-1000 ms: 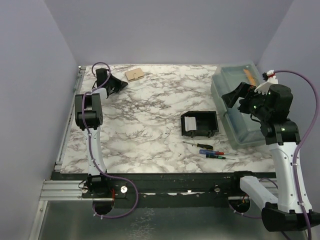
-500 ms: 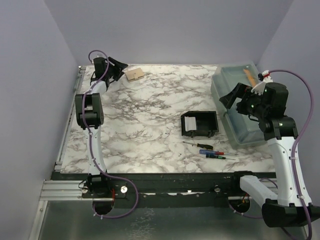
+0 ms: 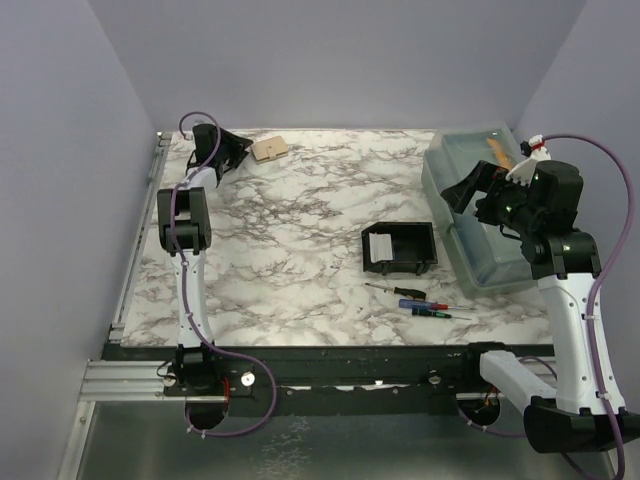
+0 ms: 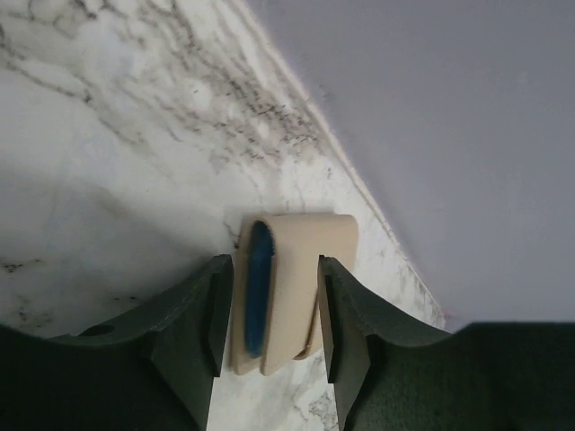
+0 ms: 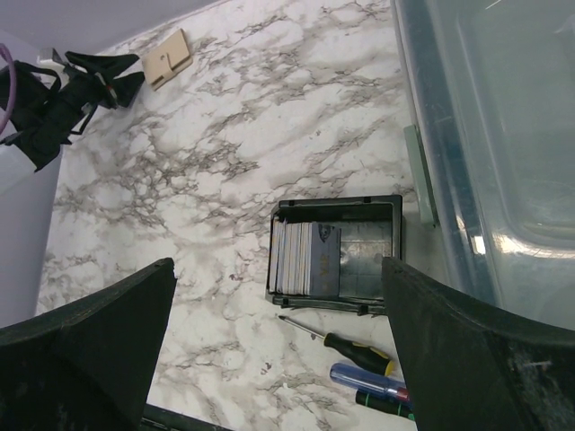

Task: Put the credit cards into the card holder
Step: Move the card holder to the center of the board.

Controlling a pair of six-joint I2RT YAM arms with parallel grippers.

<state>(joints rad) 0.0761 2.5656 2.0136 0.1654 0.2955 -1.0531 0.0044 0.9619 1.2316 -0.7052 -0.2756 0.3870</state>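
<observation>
A small tan wallet lies flat at the back left of the table. In the left wrist view the wallet [image 4: 301,287] shows a blue stripe and sits framed between the two dark fingers. My left gripper [image 3: 243,146] [image 4: 274,269] is open just left of the wallet, with thin gaps on both sides. The black card holder [image 3: 400,228] sits mid-table, with several cards [image 5: 305,259] standing at its left end. My right gripper [image 3: 470,190] [image 5: 278,341] hangs wide open and empty, high above the holder [image 5: 337,203].
A large translucent bin [image 3: 480,215] [image 5: 503,135] runs along the right side, close to the holder. Three small screwdrivers [image 3: 420,300] [image 5: 359,352] lie just in front of the holder. The back wall stands right behind the tan wallet.
The left gripper went from shut to open and swung toward the back, then settled beside the tan wallet. The right arm has barely shifted.
</observation>
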